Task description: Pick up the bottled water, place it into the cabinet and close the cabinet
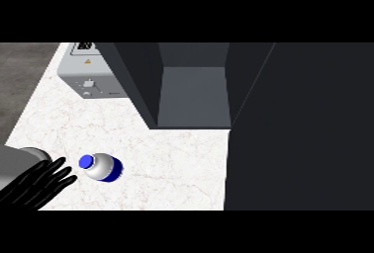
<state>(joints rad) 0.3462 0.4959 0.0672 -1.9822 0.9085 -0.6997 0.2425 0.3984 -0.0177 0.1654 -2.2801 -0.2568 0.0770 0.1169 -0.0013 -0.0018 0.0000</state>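
Status: 0 of 3 steps are judged done.

The bottled water is seen standing on the white marble surface at lower left of the frame, blue cap up, viewed almost from above. It is not gripped and not lifted. The left hand is shown at the lower left edge, fingers straight and spread apart, tips just beside the bottle's left side. Nothing is clamped. Contact cannot be confirmed: a thin gap is suggested, but it is too close to call.

The cabinet is found at upper centre, open, with its grey inner floor visible. The bottle is not in it. Left to do: grasp, lift, placement into the cabinet, door closure.

Hidden or unclear:
- The right hand is not shown anywhere.
- The large dark panel filling the right of the frame is taken to be the open cabinet door. Hinge and handle cannot be made out.
- The cabinet's top is cut off at the upper edge, so compartment depth cannot be judged.
- The bottle's body is mostly hidden under its own cap and shoulder.
- A grey appliance at upper left is partly covered by the cabinet's left wall. Its type is not identified.
- The left forearm is cut off by the frame edge.
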